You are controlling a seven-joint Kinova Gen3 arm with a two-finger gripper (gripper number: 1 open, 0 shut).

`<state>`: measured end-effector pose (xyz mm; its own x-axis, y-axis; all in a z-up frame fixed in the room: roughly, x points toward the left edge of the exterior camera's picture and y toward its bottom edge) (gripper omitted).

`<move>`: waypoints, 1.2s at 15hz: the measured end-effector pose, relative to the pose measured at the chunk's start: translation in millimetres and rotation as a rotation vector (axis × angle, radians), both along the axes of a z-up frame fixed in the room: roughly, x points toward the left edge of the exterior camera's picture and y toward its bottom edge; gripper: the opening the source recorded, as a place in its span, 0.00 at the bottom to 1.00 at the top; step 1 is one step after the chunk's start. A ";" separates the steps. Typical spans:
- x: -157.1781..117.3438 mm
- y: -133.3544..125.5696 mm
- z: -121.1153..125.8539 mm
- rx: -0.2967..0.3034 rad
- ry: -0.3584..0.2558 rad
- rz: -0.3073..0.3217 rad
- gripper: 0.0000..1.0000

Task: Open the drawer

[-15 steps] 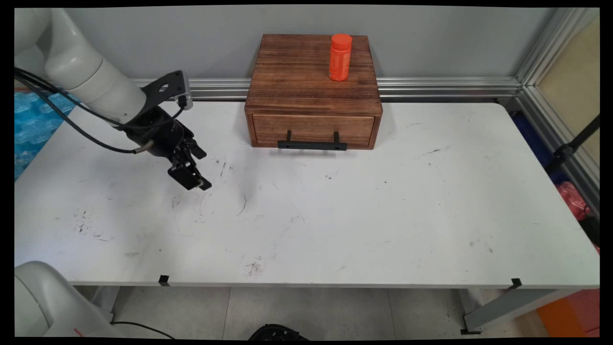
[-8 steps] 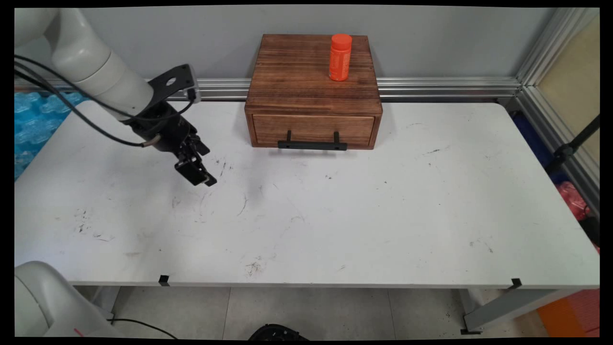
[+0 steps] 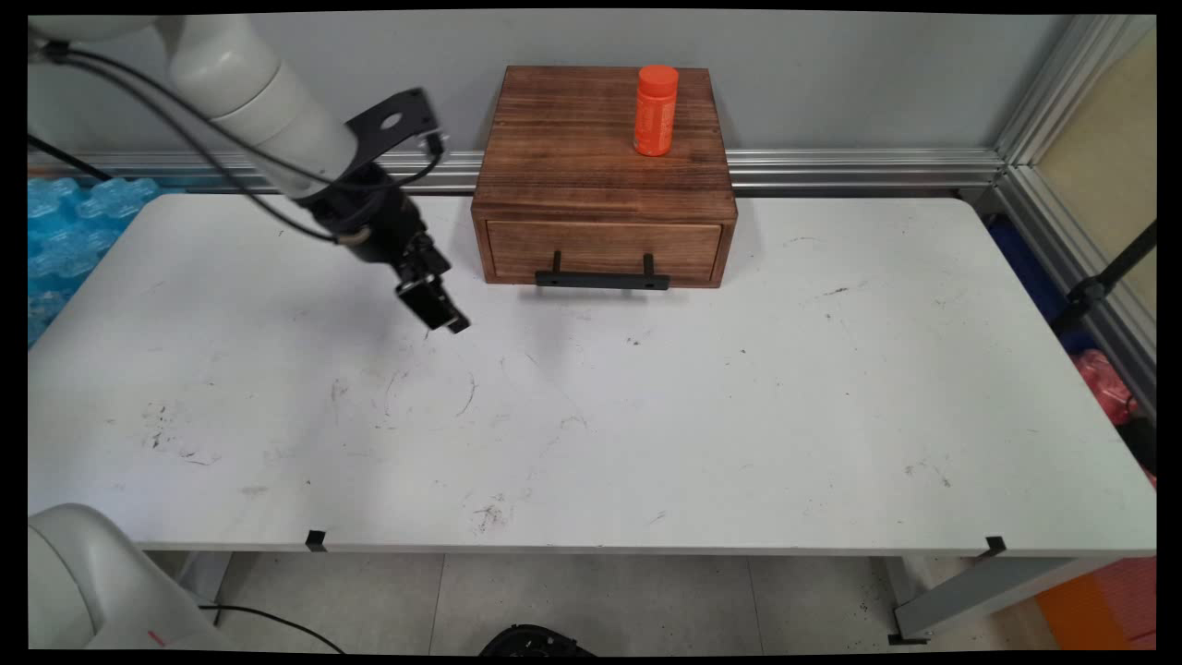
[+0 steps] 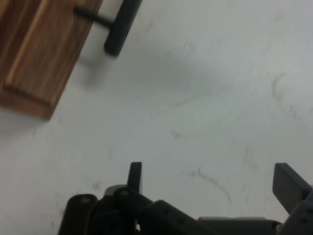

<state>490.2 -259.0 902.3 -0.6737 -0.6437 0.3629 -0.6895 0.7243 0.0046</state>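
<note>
Over the left half of the white tabletop [image 3: 646, 416] the end effector [image 3: 441, 312] hangs tilted, pointing down and to the right, with black cables trailing from the arm above it. Its two fingers [image 4: 135, 175] stand well apart with nothing between them (the hand view shows only bare, scuffed white surface in the gap). It is close to the front left corner of the wooden drawer box [image 3: 605, 175] but does not touch it. The box sits at the back of the tabletop against the wall, its single drawer shut, with a black bar handle [image 3: 602, 279] across the drawer front. In the hand view, one end of that handle and a corner of the box appear at upper left. On the box's top, toward its right rear, stands an orange bottle [image 3: 656, 110], upright with its cap on.
</note>
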 end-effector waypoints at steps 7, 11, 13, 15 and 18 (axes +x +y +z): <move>-40.9 -27.4 19.6 -0.042 0.009 -0.048 1.00; -51.6 -35.6 20.3 -0.081 0.006 -0.061 1.00; -57.3 -39.3 16.7 -0.106 0.004 -0.070 1.00; -63.1 -42.6 9.3 -0.130 0.003 -0.078 1.00; -70.7 -44.1 -6.7 -0.151 0.005 -0.090 1.00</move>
<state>419.5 -303.1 895.5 -0.7240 -0.5191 0.4543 -0.6224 0.7755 -0.1058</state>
